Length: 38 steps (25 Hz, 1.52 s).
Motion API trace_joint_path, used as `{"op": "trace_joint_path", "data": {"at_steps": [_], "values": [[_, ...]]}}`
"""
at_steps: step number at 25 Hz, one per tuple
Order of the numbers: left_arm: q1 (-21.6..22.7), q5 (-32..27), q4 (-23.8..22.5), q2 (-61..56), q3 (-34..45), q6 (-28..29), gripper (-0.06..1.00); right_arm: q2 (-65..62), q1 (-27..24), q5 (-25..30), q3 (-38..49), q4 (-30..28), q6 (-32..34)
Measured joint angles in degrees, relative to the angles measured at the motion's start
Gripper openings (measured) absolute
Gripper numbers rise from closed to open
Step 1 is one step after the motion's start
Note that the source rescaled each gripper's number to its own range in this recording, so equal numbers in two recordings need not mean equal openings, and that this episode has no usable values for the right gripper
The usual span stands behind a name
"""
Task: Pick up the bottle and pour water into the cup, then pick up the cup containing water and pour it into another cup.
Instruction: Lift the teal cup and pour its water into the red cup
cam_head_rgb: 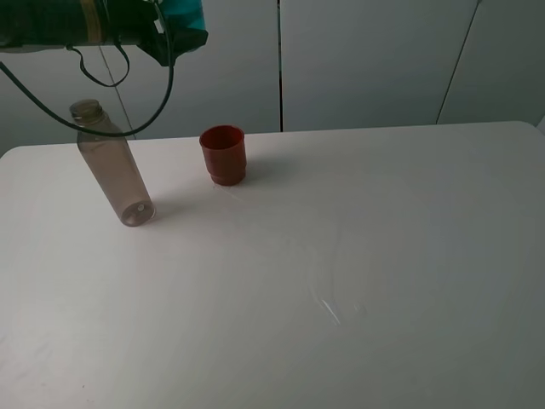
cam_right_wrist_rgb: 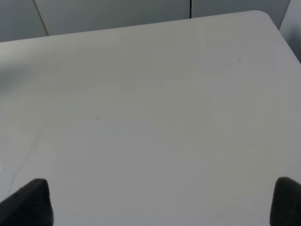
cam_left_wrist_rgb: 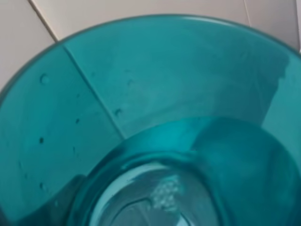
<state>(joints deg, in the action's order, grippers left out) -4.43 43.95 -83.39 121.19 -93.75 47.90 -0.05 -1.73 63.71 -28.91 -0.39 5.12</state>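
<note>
Holding the cup [cam_head_rgb: 186, 15] aloft w/ left hand [cam_head_rgb: 163, 38], above far-left corner of tabletop [cam_head_rgb: 383, 256]; seemingly clamped shut on it, fingers hidden. From there, down & a bit right to another cup [cam_head_rgb: 223, 153], upright nr far edge, left of middle. Left arm clearly nearer. Right hand [cam_right_wrist_rgb: 160, 202] spread wide, empty, facing bare surface twd far-right corner. Also the bottle [cam_head_rgb: 111, 162], standing nr left edge, apart from both cups. Can't tell held cup's tilt or water level: cropped at frame top, wrist view just teal wall & droplets.
</note>
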Motion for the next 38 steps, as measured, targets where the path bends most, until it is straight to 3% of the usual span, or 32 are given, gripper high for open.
{"op": "trace_joint_path", "data": {"at_steps": [7, 14, 20, 38], "values": [[0.00, -1.61, -0.19, 5.87, -5.78, -0.63, 0.15, 0.00, 0.00, 0.00, 0.00, 0.00, 0.00], [-0.11, -5.54, -0.71, 6.16, -6.26, -6.74, 0.15, 0.00, 0.00, 0.00, 0.00, 0.00, 0.00], [-0.11, -7.97, -3.43, 6.30, -6.26, -7.65, 0.15, 0.00, 0.00, 0.00, 0.00, 0.00, 0.00], [-0.11, -4.76, -4.62, 9.95, -6.26, -9.23, 0.15, 0.00, 0.00, 0.00, 0.00, 0.00, 0.00]]}}
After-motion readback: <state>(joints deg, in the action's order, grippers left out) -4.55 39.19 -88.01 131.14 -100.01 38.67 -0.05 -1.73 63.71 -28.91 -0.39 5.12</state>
